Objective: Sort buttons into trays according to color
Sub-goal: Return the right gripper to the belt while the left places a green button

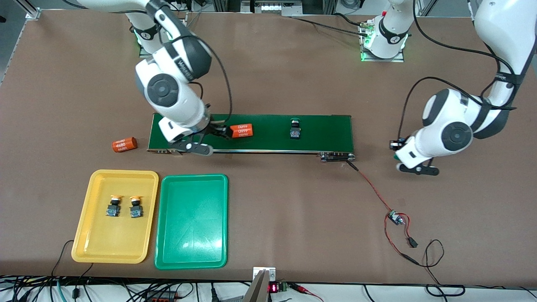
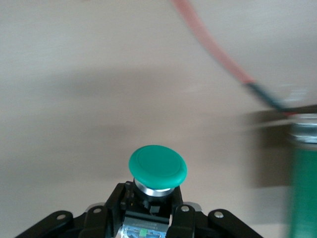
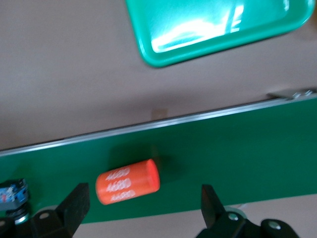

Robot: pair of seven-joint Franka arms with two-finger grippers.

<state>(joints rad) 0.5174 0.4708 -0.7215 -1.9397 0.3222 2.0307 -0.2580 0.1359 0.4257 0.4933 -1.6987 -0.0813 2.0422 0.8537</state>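
Shows the left tool (image 1: 396,151) (image 2: 148,208) clenched on a green button (image 1: 395,157) (image 2: 157,166), cap outward, at mid-height of the front frame over bare desk (image 1: 293,209), just off the conveyor belt (image 1: 327,130) (image 3: 247,144) at the left arm's end. Puts the right tool (image 1: 218,131) (image 3: 143,206) over the belt's other end, released and spread wide. Frames an orange cylinder (image 1: 241,131) (image 3: 128,181) lying on the belt between its fingers (image 3: 77,203) in the right wrist view, though cannot tell whether they touch it. Leaves a second green button (image 1: 295,129) on its side on the belt near the frame's centre. Holds two yellow-orange buttons (image 1: 113,206) side by side in the yellow tray (image 1: 84,235), low in the frame toward the right arm's end. Sets the green tray (image 1: 168,251) (image 3: 163,59) just beside it with nothing inside. Places a second orange cylinder (image 1: 124,144) on the desk, off the belt's end and higher in the frame than the yellow tray.
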